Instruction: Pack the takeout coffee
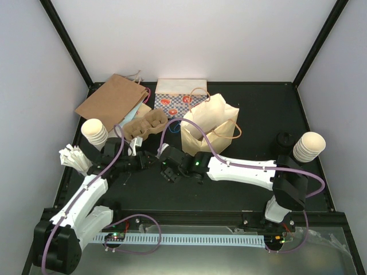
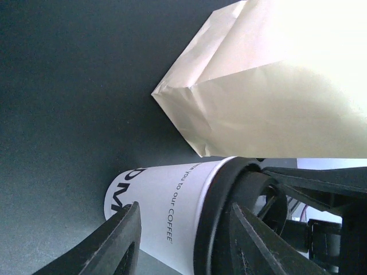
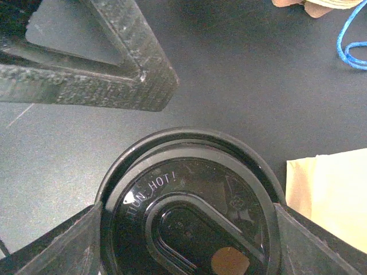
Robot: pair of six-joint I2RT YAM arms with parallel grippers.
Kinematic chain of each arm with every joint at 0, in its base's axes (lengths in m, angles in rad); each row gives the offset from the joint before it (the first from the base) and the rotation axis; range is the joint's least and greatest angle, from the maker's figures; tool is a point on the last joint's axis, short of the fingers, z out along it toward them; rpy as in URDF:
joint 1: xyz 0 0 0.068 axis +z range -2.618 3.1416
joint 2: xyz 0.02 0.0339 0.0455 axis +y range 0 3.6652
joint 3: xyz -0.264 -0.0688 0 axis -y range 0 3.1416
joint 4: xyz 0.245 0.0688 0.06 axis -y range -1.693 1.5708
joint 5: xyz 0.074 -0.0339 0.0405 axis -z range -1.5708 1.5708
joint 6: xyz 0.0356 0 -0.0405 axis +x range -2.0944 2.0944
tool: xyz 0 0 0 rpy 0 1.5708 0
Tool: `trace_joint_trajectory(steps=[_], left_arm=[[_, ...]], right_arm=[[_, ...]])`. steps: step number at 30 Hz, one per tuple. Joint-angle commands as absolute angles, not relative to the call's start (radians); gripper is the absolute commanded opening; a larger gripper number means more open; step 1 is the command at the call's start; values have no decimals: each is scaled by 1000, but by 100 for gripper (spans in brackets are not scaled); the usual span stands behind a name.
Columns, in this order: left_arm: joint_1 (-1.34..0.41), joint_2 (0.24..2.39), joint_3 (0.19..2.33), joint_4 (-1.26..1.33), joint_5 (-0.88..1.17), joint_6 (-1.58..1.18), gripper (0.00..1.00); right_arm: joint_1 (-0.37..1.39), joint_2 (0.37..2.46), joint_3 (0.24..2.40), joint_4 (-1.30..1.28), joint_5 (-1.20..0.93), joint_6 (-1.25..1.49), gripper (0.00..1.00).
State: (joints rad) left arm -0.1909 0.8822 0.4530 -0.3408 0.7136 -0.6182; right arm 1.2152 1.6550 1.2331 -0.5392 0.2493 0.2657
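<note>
Filling the lower half of the right wrist view, the small cream-white paper cup with a round black plastic lid [image 3: 189, 217] shows its lid face-on. The right gripper [image 3: 189, 229] is clamped on it, one finger pressed against the lid rim at each lower corner of the frame. In the left wrist view the cup's printed white side runs across the bottom of the frame, lid to the right. The pictures do not show whether its base rests on the black table [image 1: 258, 109].

The left gripper [image 2: 184, 206] has its jaws apart, beside the cup. In the right wrist view one of its fingers [image 3: 114, 86] sits at the upper left, just beside the lid and not touching it.

Just beside the cup stands an open cream paper bag with cord handles [image 1: 209, 123], right of centre in the top view. A brown cardboard cup carrier [image 1: 146, 123] lies to its left, with a flat brown paper bag [image 1: 112, 97] beyond. Stacks of lidless cream cups [image 1: 94, 130] stand at the left and right edges of the table.
</note>
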Motion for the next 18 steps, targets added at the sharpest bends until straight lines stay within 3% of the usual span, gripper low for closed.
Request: trace_joint_trajectory(steps=[1, 18], left_arm=[[-186, 844, 439, -308, 693, -634, 44], [-185, 845, 402, -278, 757, -646, 44]], right_arm=[[1202, 1701, 1244, -578, 215, 252, 77], [1181, 1747, 1197, -611, 129, 268, 76]])
